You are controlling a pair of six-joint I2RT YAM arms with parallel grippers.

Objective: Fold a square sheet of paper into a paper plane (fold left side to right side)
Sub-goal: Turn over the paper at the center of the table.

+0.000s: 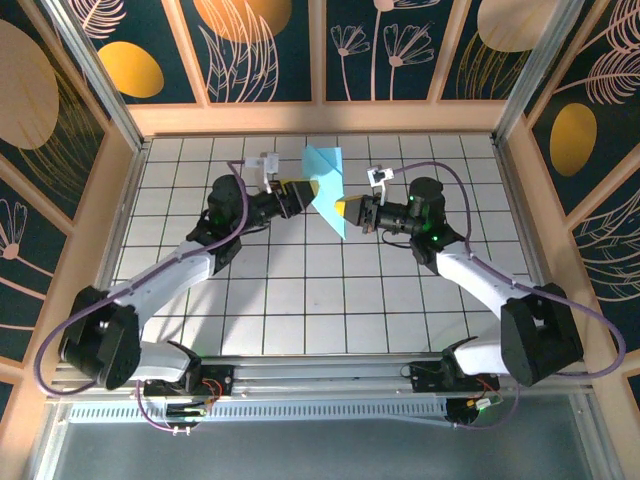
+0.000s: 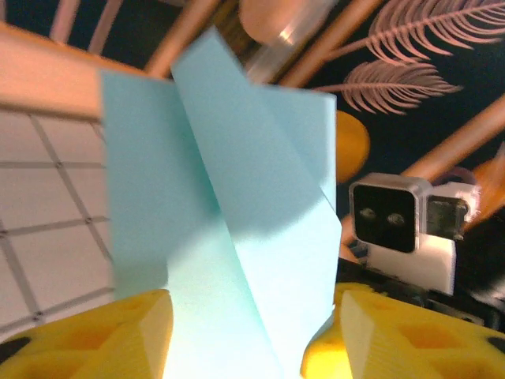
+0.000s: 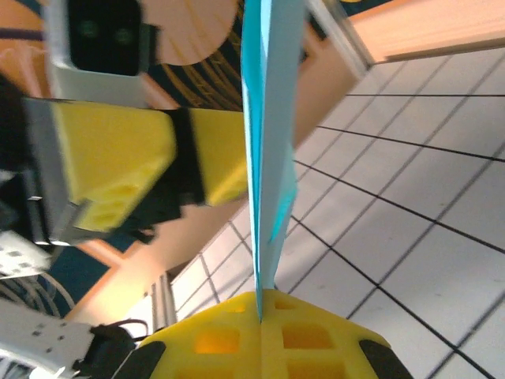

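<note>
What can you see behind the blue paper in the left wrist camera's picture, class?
Around the paper you can see the tiled table, the wooden frame, the patterned wall and the other arm's white camera. Whatever lies straight behind the paper is covered.

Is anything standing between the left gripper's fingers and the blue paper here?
Nothing visible does. The blue paper sits just beyond the left gripper's open fingers, with no other object between them. The right gripper is shut on the paper's edge.
</note>
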